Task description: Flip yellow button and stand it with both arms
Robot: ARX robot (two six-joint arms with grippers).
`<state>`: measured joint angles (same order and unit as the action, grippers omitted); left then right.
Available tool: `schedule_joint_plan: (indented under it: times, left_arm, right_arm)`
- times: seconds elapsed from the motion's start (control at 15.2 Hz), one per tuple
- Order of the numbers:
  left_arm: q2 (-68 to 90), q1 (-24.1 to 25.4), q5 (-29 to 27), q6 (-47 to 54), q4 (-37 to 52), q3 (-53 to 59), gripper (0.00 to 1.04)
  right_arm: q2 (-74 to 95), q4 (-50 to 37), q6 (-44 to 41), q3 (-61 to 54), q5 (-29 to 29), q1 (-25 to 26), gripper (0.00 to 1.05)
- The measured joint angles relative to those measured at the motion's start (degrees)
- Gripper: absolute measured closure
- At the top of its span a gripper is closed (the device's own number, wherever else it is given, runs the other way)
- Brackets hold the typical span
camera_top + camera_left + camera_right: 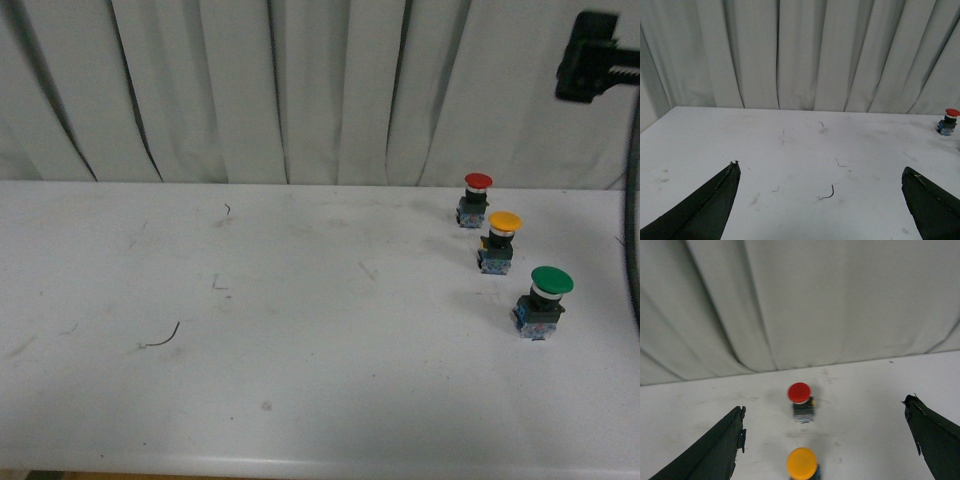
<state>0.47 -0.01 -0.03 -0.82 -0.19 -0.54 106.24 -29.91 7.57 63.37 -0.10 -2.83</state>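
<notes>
The yellow button (498, 242) stands upright, cap up, on the white table (300, 380) at the right, between a red-capped button (474, 199) and a green-capped one (544, 300). In the right wrist view its cap (802, 463) shows at the picture's edge, roughly midway between the wide-open fingers (715, 450) of my right gripper (824, 407), which is raised above it and holds nothing. My left gripper (820, 167) is open and empty over bare table far from the buttons. Only part of my right gripper shows in the front view.
Part of my right gripper hangs at the upper right of the front view. White curtains (300, 90) close off the table's far edge. A small dark wire scrap (160, 338) lies on the table's left half. The red-capped button (949, 121) shows far off in the left wrist view.
</notes>
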Motion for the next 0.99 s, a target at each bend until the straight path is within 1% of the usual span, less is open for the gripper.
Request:
schedule_joint_plan:
  times: [0.07, 0.26, 0.33, 0.39, 0.46, 0.53, 0.66, 0.72, 0.79, 0.85, 0.99]
  left_arm:
    - [0.00, 0.00, 0.00, 0.00, -0.02, 0.00, 0.07]
    - [0.00, 0.00, 0.02, 0.02, 0.00, 0.00, 0.07]
    - [0.00, 0.00, 0.00, 0.00, 0.00, 0.00, 0.07]
    - [0.00, 0.00, 0.00, 0.02, 0.00, 0.00, 0.07]
    - [0.00, 0.00, 0.00, 0.00, -0.02, 0.00, 0.07]
    - [0.00, 0.00, 0.00, 0.00, 0.02, 0.00, 0.07]
    - [0.00, 0.00, 0.00, 0.00, 0.00, 0.00, 0.07]
    - [0.00, 0.00, 0.00, 0.00, 0.00, 0.00, 0.07]
    - [0.00, 0.00, 0.00, 0.02, 0.00, 0.00, 0.07]
    - [0.00, 0.00, 0.00, 0.00, 0.00, 0.00, 0.07]
    - [0.00, 0.00, 0.00, 0.00, -0.02, 0.00, 0.07]
  right_arm:
    - [-3.28, -0.42, 0.68, -2.71, -2.43, 0.37, 0.06]
    - [-10.10, -0.79, 2.43, -7.96, -6.84, 1.49, 0.06]
    - [-17.07, -2.80, 3.06, -13.25, -8.17, 2.27, 0.09]
    - [-25.92, -3.96, -0.35, -19.45, -2.69, 2.54, 0.21]
    - [-36.92, -0.20, -3.65, -26.80, -0.28, 2.89, 0.34]
    - [-46.12, 4.66, -5.03, -32.85, 0.11, 2.86, 0.45]
    - [-66.62, 18.84, -6.54, -42.69, 0.09, 2.86, 0.71]
    - [-76.28, 23.06, -6.91, -45.27, 0.09, 2.86, 0.84]
    - [-82.62, 21.86, -7.17, -46.84, 0.09, 2.86, 0.96]
    - [-84.70, 21.07, -7.30, -47.82, 0.11, 2.86, 1.03]
    - [-86.12, 21.62, -7.39, -52.98, 0.11, 2.86, 1.03]
